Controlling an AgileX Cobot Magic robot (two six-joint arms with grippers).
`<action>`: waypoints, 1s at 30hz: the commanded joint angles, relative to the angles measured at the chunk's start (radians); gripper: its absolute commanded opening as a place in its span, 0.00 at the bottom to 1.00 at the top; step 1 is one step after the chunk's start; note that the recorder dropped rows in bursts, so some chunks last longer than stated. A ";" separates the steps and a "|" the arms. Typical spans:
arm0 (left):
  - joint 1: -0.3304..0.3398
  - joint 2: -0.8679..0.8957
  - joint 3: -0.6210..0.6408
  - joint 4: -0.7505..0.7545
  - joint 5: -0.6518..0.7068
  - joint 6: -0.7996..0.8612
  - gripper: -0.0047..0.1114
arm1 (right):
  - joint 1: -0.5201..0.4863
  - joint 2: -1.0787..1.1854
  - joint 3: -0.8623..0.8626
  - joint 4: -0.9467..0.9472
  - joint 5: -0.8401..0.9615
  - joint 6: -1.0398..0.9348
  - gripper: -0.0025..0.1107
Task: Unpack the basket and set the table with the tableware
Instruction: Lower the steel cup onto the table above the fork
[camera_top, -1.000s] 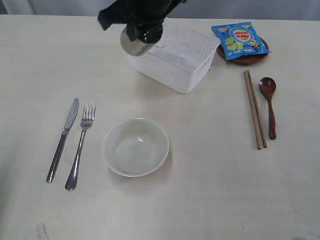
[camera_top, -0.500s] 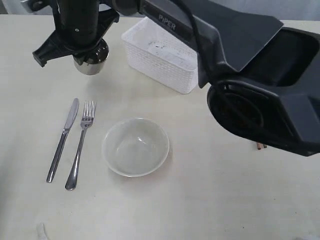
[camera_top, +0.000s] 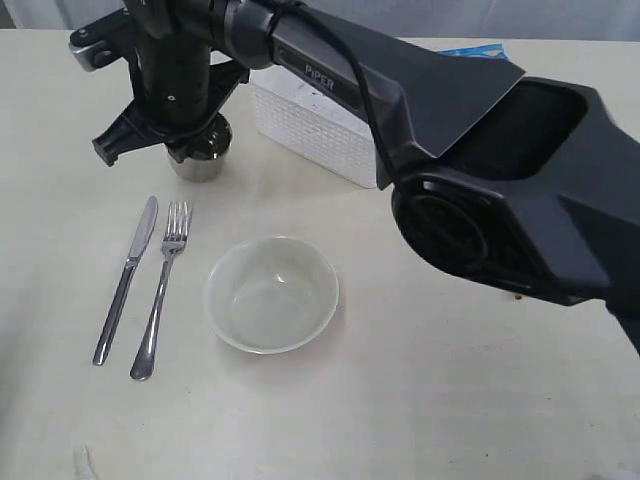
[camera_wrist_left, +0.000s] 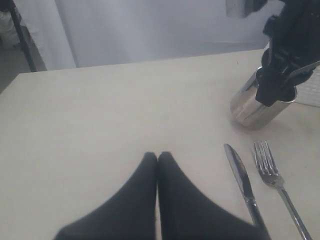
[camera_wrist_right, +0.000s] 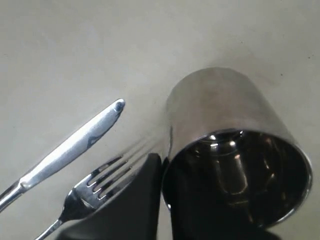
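My right gripper (camera_top: 192, 138) reaches across to the left and is shut on the rim of the small steel cup (camera_top: 203, 162), one finger (camera_wrist_right: 142, 192) outside and the other inside. The cup (camera_wrist_left: 257, 106) leans slightly, its base at the table (camera_top: 420, 420) just beyond the tips of the knife (camera_top: 127, 272) and fork (camera_top: 163, 285). The pale bowl (camera_top: 271, 294) sits right of the fork. Behind the arm shows part of the white basket (camera_top: 312, 128). My left gripper (camera_wrist_left: 157, 156) is shut and empty, well above the table. Spoon, chopsticks and plate are hidden.
The right arm's big black body (camera_top: 500, 190) covers much of the upper right of the exterior view. A sliver of the blue snack packet (camera_top: 472, 48) peeks above it. Knife (camera_wrist_left: 242, 179) and fork (camera_wrist_left: 276, 176) lie ahead of and below the left gripper's fingers.
The right gripper has carried the steel cup from over the basket leftward, then down to the table above the knife and fork. The left gripper's earlier state is not shown.
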 joint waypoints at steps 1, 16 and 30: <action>-0.005 -0.002 0.002 -0.002 -0.001 -0.002 0.04 | -0.006 -0.002 -0.007 0.001 -0.012 -0.015 0.02; -0.005 -0.002 0.002 -0.002 -0.001 -0.002 0.04 | -0.006 -0.002 -0.007 0.028 -0.084 -0.075 0.02; -0.005 -0.002 0.002 -0.002 -0.001 -0.002 0.04 | -0.006 0.021 -0.007 0.008 -0.089 -0.075 0.02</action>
